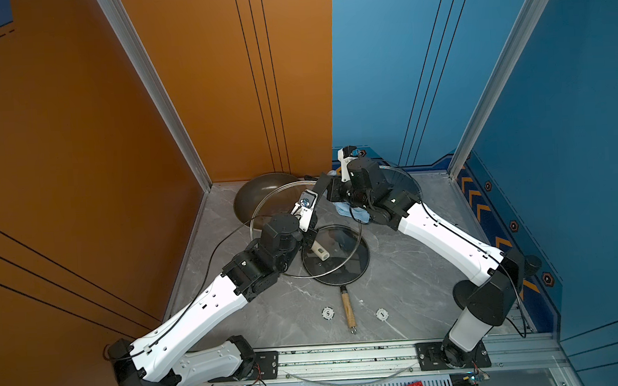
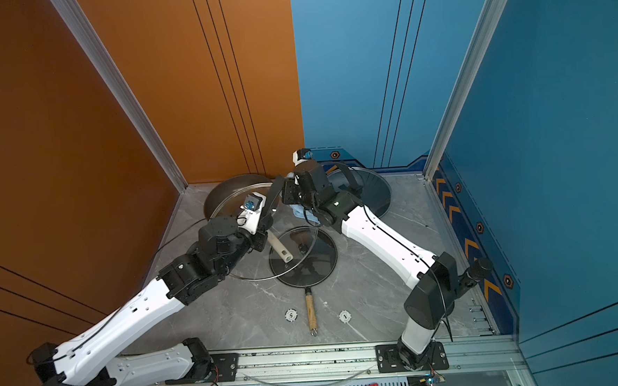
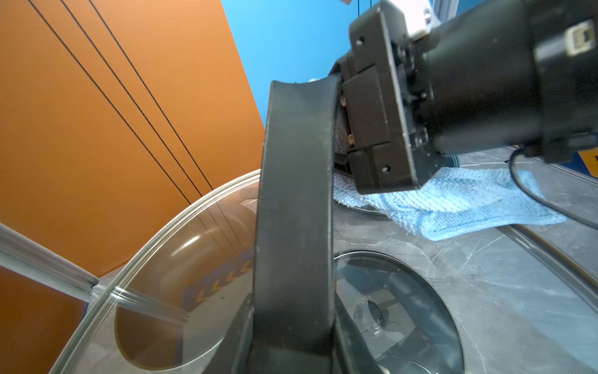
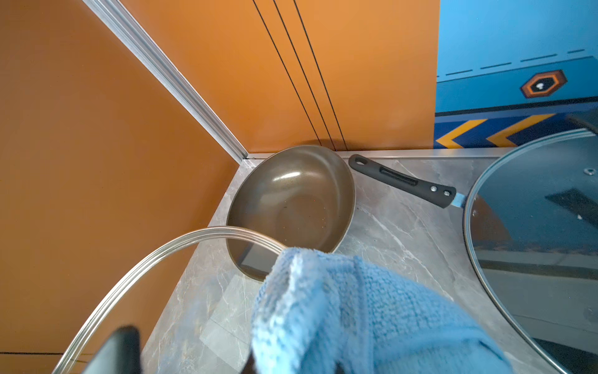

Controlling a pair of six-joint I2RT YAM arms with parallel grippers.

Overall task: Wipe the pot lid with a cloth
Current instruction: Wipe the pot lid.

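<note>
The right fingers [image 3: 348, 136] were clamped shut on the cloth [image 4: 356, 307], a soft, light bunch likely to mould to curved glass. It sat at the far rim of the glass lid [image 3: 168, 275]. The left fingers [image 1: 310, 234], closed round the black strap handle [image 3: 294, 194], held the lid tilted above the counter [image 1: 413, 268]. The glass looked heavy, slick and breakable, so the handle seemed the sound hold. A brown wok [image 4: 291, 207], a second lid [image 4: 534, 226] and the wall corner left little room for strokes.

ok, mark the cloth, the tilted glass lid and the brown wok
cloth [image 4: 372, 311]: right wrist view, middle of the bunched blue fabric.
tilted glass lid [image 3: 181, 268]: left wrist view, clear glass inside the rim.
brown wok [image 4: 291, 207]: right wrist view, bare inner bowl.
</note>
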